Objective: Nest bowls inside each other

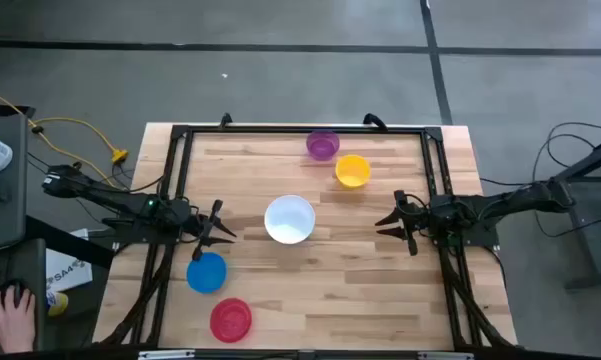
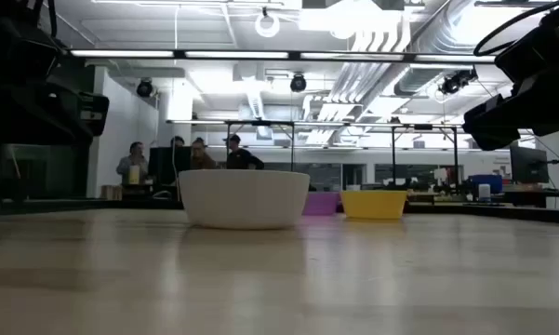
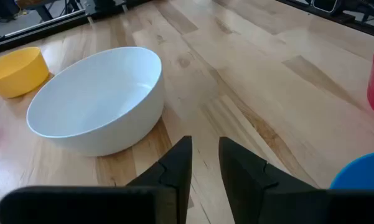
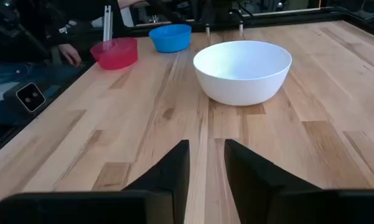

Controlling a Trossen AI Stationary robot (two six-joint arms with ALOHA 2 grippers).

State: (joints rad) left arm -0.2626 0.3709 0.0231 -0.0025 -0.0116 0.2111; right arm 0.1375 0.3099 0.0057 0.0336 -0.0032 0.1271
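The white bowl [image 1: 289, 219] stands upright near the table's middle, also in the left wrist view [image 3: 96, 99] and the right wrist view [image 4: 243, 71]. The purple bowl [image 1: 322, 145] and the yellow bowl [image 1: 352, 170] sit side by side toward the far edge. The blue bowl [image 1: 207, 272] and the red bowl [image 1: 230, 320] stand at the near left. All rest on their bases. My left gripper [image 3: 204, 146] hovers left of the white bowl, just beyond the blue one, open and empty. My right gripper [image 4: 205, 149] hovers right of the white bowl, open and empty.
A black metal frame [image 1: 180, 135] runs around the table's far and side edges. Bare wood lies between the bowls. Off the table's left are a yellow cable [image 1: 75, 130] and a person's hand [image 1: 13, 312]. People stand in the room behind [image 2: 200, 158].
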